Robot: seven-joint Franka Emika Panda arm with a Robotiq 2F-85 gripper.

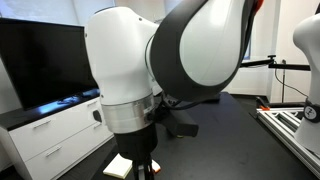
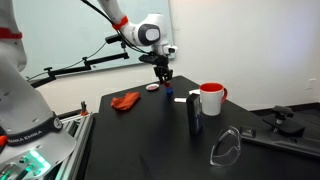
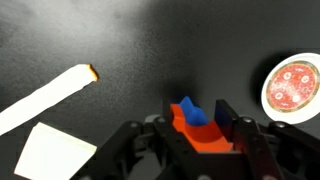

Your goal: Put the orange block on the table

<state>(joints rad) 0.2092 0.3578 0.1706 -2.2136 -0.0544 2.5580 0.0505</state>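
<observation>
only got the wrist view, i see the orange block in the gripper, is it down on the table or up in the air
observer: down on the table. In an exterior view the gripper reaches down to the table, and the orange block between its fingers is resting on the surface.
operator: anything tall nearby that i cant see
observer: yes, a white mug with a red handle stands on the table off to one side, apart from the gripper.
operator: anything else by that mug
observer: a dark container stands upright just in front of the mug, nearer that camera.
</observation>
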